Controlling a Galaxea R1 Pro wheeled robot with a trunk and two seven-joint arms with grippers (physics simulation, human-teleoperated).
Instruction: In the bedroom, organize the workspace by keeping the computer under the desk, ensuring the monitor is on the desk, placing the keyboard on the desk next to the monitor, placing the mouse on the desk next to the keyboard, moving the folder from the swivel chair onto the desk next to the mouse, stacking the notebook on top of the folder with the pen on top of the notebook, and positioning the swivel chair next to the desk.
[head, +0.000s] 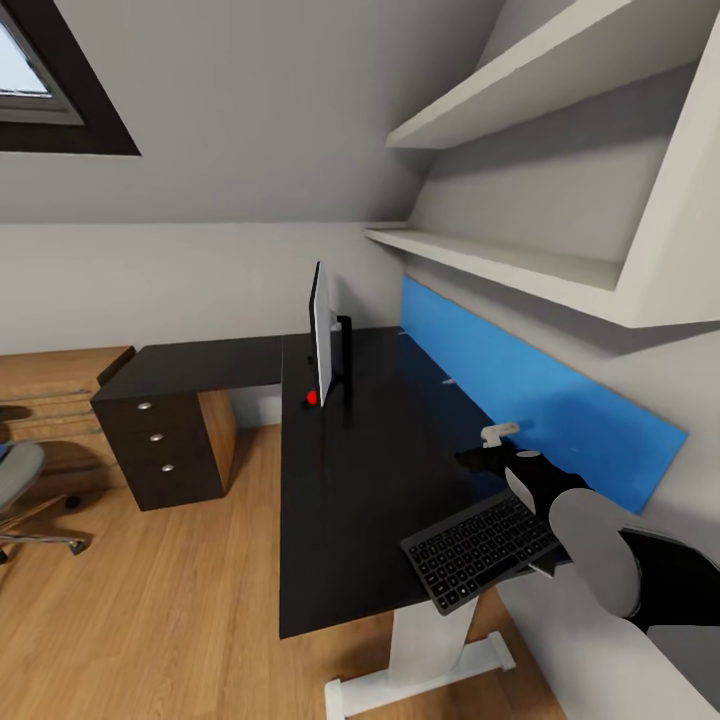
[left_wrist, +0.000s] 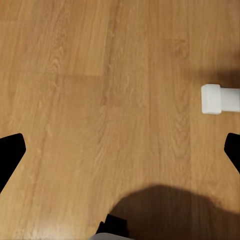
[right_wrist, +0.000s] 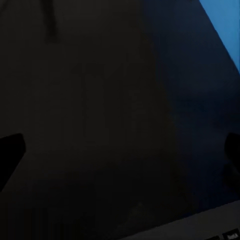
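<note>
Your right gripper (head: 528, 478) is over the near right corner of the black table (head: 370, 470), close to the blue wall panel (head: 540, 395). The keyboard (head: 482, 549) is at this same corner, turned at an angle, and its near end reaches past the table edge. The black fingers (head: 545, 480) are right at its far end, but whether they hold it or only touch it, you cannot tell from the head view. In the right wrist view the two finger tips (right_wrist: 11, 152) stand far apart at both sides of the picture, so the fingers look wide, and a strip of the keyboard (right_wrist: 210, 231) shows at the bottom right over the dark table top (right_wrist: 100, 125).

The monitor (head: 320, 335) stands upright on the table, further back from the keyboard, seen almost from its edge, with a red dot (head: 312, 398) low at its near corner. The drawer unit (head: 160, 450) with three silver knobs is under the table's left wing. A part of the grey chair (head: 20, 490) stands on the wood floor (head: 150, 600), well apart from the table to the left.

Your left gripper (left_wrist: 120, 150) points down at the wood floor (left_wrist: 100, 90); its fingers (left_wrist: 10, 152) are wide and hold nothing. A white foot of the table (left_wrist: 219, 99) lies near them.
</note>
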